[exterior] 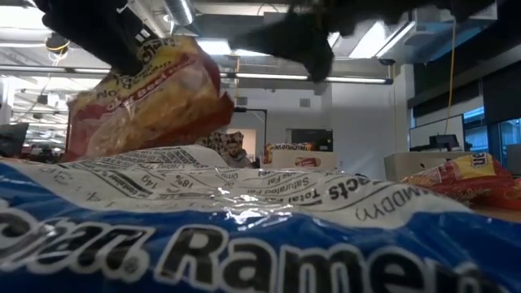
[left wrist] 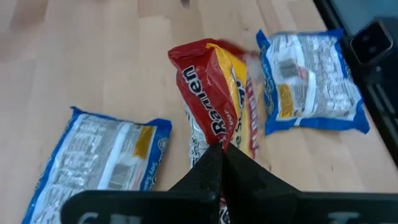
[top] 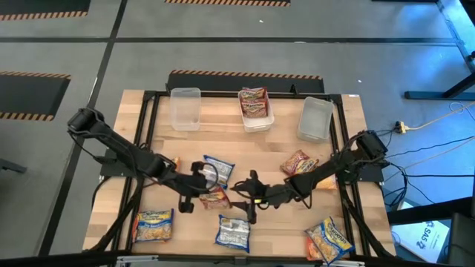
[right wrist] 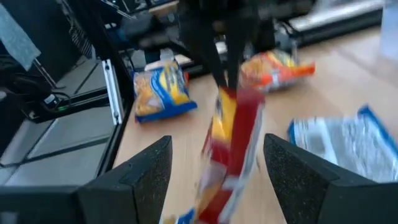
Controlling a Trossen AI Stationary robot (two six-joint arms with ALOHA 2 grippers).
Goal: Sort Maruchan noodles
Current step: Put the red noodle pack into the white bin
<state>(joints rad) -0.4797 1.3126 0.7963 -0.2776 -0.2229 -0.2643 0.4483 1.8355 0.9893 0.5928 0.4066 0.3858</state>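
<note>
Left claw is clamped on the edge of a red noodle packet, lifted above the desk near its middle. A blue packet lies just behind the red packet, another in front. Right claw stands apart, just right of the red packet, holding nothing.

Robot lab / open workshop floor

Wooden table sitting in a black metal frame on grey floor with hazard-striped mats; cables trailing beside it, ceiling strip lights glowing, a person sitting among desks with monitors.
</note>
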